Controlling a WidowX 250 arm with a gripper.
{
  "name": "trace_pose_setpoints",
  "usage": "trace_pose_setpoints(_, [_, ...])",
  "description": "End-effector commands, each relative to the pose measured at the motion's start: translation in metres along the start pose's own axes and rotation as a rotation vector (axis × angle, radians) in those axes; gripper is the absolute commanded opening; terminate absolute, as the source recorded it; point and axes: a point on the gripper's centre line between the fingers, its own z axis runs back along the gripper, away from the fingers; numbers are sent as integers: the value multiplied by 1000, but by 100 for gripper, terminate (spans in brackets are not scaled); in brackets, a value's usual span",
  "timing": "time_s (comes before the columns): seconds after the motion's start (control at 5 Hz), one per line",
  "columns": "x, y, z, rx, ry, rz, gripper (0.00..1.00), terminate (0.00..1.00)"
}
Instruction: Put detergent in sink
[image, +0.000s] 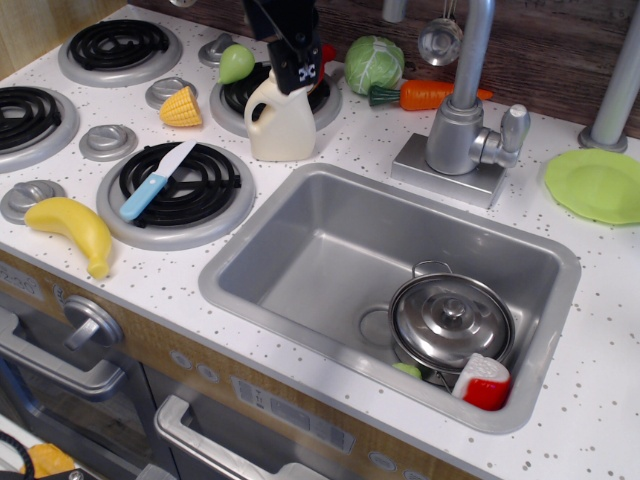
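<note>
The detergent (282, 125), a cream-white jug with a loop handle on its left, stands upright on the counter between the back burner and the sink's far left corner. My gripper (298, 68) hangs straight over its neck. A dark finger (304, 72) covers the cap, and the jaws look apart. The sink (320, 250) is a steel basin in front and to the right of the jug.
A lidded steel pot (450, 320) and a red-and-white bottle (485, 382) lie in the sink's right half. The faucet (460, 130) stands behind the sink. A knife (155, 182), a banana (72, 228), corn (181, 107), a cabbage (374, 63) and a carrot (430, 95) lie around.
</note>
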Motion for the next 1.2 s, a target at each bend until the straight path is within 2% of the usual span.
trace_pose_setpoints(0.0, [9, 47, -18, 3, -62, -111, 100, 0])
trace_pose_setpoints(0.4, [14, 67, -56, -65, -140, -187, 100, 0])
trace_pose_setpoints(0.8, [-1, 72, -91, -143, -177, -173, 100, 0])
trace_pose_setpoints(1.0, [-6, 70, -97, -168, -168, -125, 100, 0])
